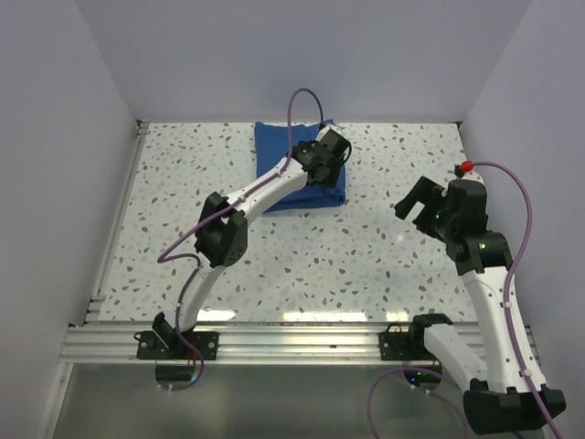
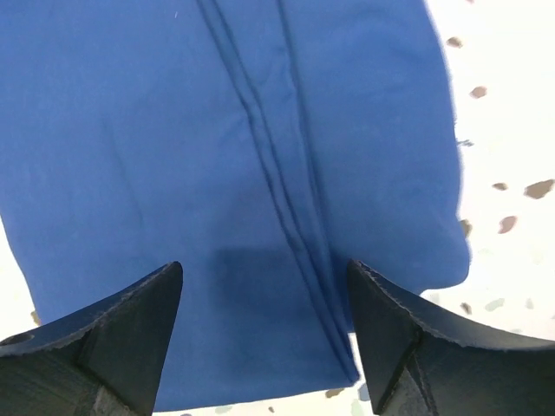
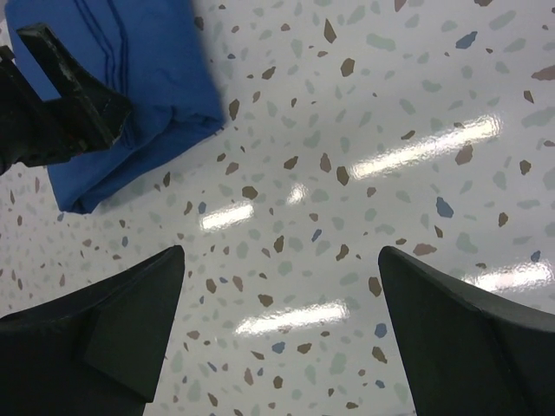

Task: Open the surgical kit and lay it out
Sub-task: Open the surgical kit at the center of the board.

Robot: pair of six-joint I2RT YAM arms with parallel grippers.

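Cloth wrap point(image 1: 272, 146), royal blue, sits folded up on the speckled table point(image 1: 347, 265). Left gripper point(image 1: 322, 165) hangs low over the wrap's right side, fingers spread apart with nothing in them. Right gripper point(image 1: 417, 207) is well off to the wrap's right, fingers also wide apart.

Under my left end effector point(image 1: 322, 165) the folded blue cloth point(image 1: 274, 146) covers the desk point(image 1: 347, 261); bare desk spreads below my right end effector point(image 1: 417, 208).

Bright, even overhead light. Glare streaks on table point(image 3: 425, 149). Faint shadow patch on cloth point(image 2: 247, 269). Focus sharp.
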